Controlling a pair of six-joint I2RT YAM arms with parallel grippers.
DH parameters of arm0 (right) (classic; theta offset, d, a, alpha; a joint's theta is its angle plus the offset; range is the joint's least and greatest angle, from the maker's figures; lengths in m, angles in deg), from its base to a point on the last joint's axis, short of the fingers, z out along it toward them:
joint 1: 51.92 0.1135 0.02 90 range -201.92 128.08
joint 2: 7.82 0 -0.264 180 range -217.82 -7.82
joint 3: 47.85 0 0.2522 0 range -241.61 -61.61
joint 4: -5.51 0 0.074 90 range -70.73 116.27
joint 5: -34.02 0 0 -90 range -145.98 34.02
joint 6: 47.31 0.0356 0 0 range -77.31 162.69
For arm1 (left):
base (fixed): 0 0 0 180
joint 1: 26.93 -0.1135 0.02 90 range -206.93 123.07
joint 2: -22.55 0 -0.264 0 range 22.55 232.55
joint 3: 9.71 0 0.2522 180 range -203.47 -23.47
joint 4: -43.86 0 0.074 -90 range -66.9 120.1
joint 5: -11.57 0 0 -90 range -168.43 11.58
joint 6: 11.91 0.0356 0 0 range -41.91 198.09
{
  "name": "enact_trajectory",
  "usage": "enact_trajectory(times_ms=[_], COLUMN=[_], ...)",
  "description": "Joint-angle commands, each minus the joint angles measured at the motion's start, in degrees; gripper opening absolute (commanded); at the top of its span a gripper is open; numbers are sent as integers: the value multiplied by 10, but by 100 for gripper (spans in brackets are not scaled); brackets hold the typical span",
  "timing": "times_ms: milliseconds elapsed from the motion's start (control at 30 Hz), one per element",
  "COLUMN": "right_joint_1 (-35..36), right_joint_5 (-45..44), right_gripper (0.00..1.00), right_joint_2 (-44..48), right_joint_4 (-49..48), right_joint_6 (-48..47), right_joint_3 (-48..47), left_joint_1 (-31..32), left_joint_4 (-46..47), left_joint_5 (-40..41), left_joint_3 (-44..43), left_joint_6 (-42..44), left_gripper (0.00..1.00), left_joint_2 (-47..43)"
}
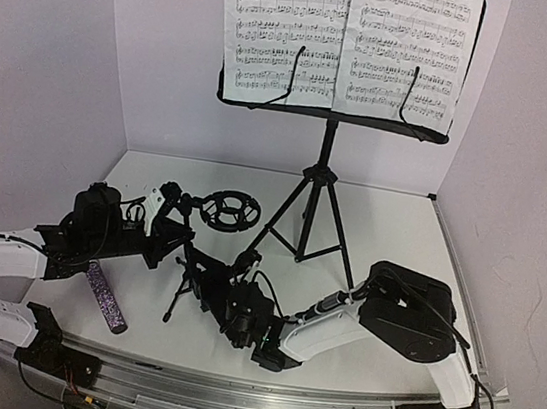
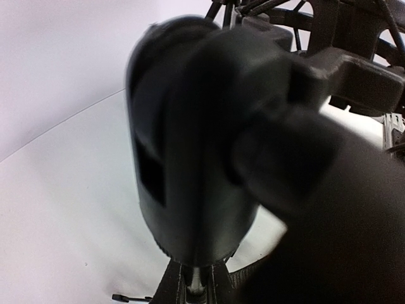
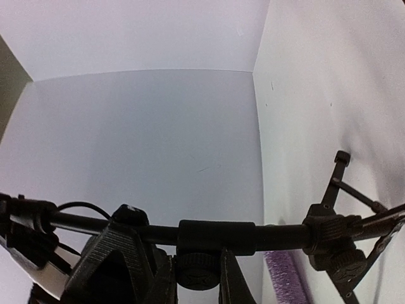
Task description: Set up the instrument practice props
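Seen from above, my left gripper [image 1: 172,223] and right gripper [image 1: 229,281] meet at the small mic stand [image 1: 182,288], which stands on its tripod legs at the near middle of the table [image 1: 381,229]. The right gripper's fingers [image 3: 231,278] are pinched narrowly on a round black knob on the stand's black rod [image 3: 215,235], which runs level across the right wrist view. My left wrist view is filled by a blurred black cylinder [image 2: 190,158]. The left pincer is nearly closed, and I think it grips the stand's upper fitting, just beside the black ring mount [image 1: 227,211]. The purple mic [image 1: 107,296] lies flat on the table near the left arm, apart from both grippers. At the back, the music stand [image 1: 320,170] stands upright on its tripod with two pages [image 1: 346,38] side by side on its tray.
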Motion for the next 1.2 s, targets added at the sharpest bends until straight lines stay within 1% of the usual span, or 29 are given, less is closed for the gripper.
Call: enact_trajectory(times_ms=[0, 67, 200, 267, 367, 400, 467, 500, 533, 567, 600, 633, 667, 767, 833, 933, 1000, 1067, 1133, 1167], right_joint_1=[-10, -10, -10, -10, -10, -10, -12, -14, -17, -19, -21, -23, -23, -23, -21, -10, 5, 25, 46, 50], right_joint_5=[-2, 1, -4, -7, -3, -5, -11, -12, -13, -16, -19, -21, -24, -17, -4, -1, -4, -5, -14, -7], right_gripper=[0, 0, 0, 0, 0, 0, 0, 9, 30, 57, 82, 86, 88, 90, 91, 89, 85, 82, 84, 85], right_joint_2=[-61, -74, -82, -93, -113, -119, -119, -104, -87, -68, -49, -26, 1, 71, 116, 172, 186, 187, 171, 160], right_joint_4=[57, 57, 57, 57, 56, 50, 21, 16, 17, 17, 16, 16, 16, 15, 23, 87, 111, 131, 127, 122], right_joint_6=[282, 345, 392, 438, 482, 487, 444, 410, 378, 344, 301, 252, 213, 46, -119, -363, -560, -718, -881, -924], right_joint_3=[-32, -44, -59, -71, -94, -98, -89, -70, -44, -15, 10, 39, 65, 115, 130, 131, 123, 111, 106, 103], left_joint_1=[10, 10, 10, 10, 10, 10, 10, 10, 9, 10, 10, 10, 9, 9, 9, 9, 9, 9, 9, 9], left_joint_4=[18, 18, 18, 18, 18, 18, 15, 12, 10, 9, 7, 7, 7, 6, 6, 7, 7, 6, 5, 5], left_joint_5=[-47, -48, -52, -53, -54, -53, -48, -44, -42, -40, -38, -37, -37, -37, -39, -39, -41, -41, -40, -39], left_joint_3=[-18, -17, -17, -15, -15, -15, -17, -18, -20, -20, -20, -20, -20, -21, -22, -23, -24, -26, -27, -27], left_joint_6=[2, 4, 6, 6, 7, 7, 6, 5, 5, 5, 5, 5, 3, -1, -2, -2, -3, -4, -5, -7], left_gripper=[0, 0, 0, 0, 0, 0, 0, 0, 0, 0, 0, 0, 0, 0, 0, 0, 0, 0, 0, 0], left_joint_2=[-4, -4, -5, -6, -7, -6, -7, -8, -8, -7, -7, -7, -8, -8, -8, -7, -6, -7, -7, -7])
